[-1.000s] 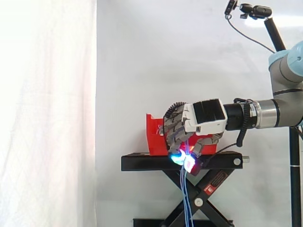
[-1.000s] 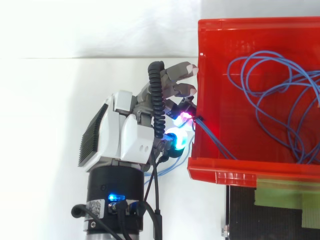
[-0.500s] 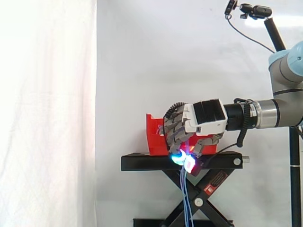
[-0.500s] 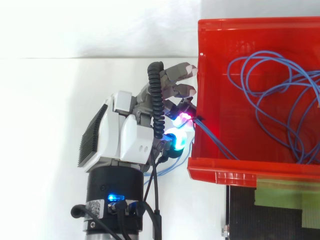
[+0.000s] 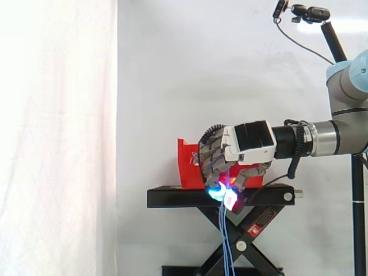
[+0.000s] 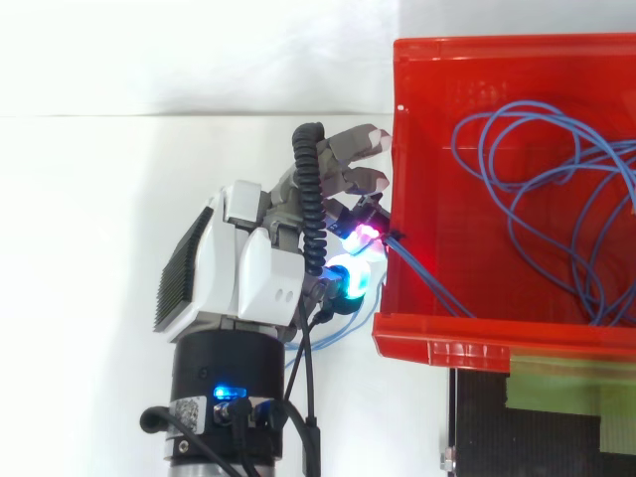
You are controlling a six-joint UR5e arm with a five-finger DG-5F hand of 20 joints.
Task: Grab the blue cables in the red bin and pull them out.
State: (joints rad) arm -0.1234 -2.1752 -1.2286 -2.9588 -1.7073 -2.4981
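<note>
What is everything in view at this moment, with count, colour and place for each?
curtain: one, white, backdrop behind the work.
stand: one, black, scissor type, before the curtain.
red bin: one, red, on the stand's top.
blue cables: several strands, blue, looped inside the bin, passing over its wall and hanging down outside.
camera: one, black, on a pole, side view's upper right.
arm: one, grey and light blue, entering from the side view's right.
hand: one, white and grey, beside the bin's wall, fingers curled on the cables.
</note>
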